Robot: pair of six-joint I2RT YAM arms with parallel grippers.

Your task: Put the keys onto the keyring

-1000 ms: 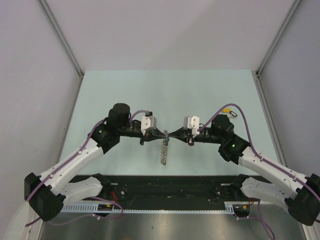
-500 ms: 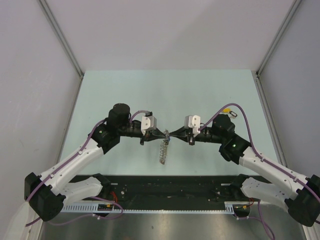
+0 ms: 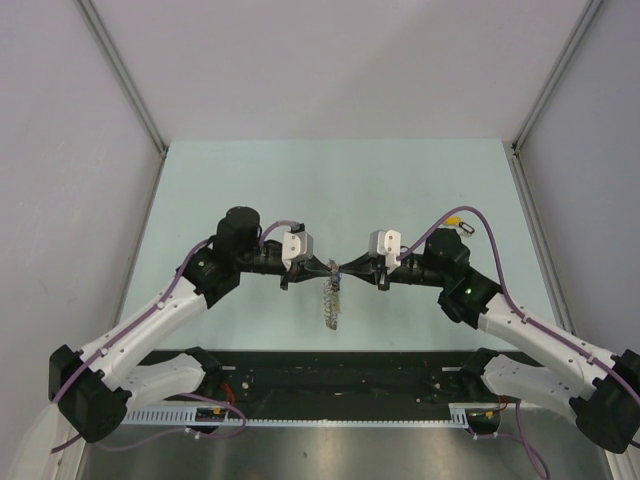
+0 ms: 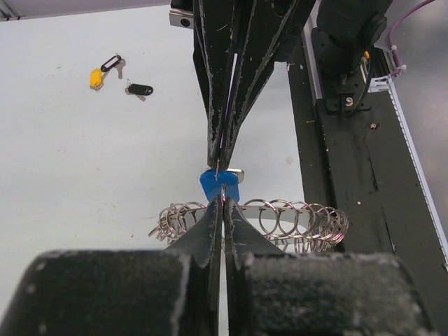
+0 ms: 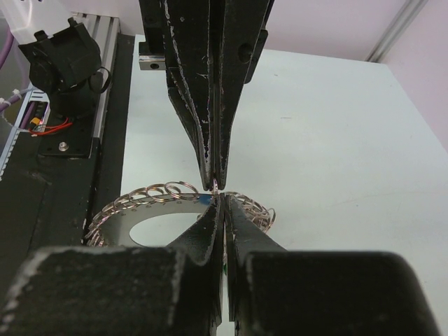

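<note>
Keyring (image 3: pixel 328 298) is held hanging above the worktop (image 3: pixel 330 180) by the fully closed left tool (image 3: pixel 325 270). A blue-tagged key (image 4: pixel 220 183) is pinched against it by the closed right tool (image 3: pixel 344 267).

The centre of the top view is blocked: the left gripper (image 3: pixel 326 270) and right gripper (image 3: pixel 345 268) meet tip to tip above the keyring (image 3: pixel 328 302). The table (image 3: pixel 330 180) beyond them, toward the upper frame, lies open; two keys (image 3: pixel 458 222) sit at upper right
</note>
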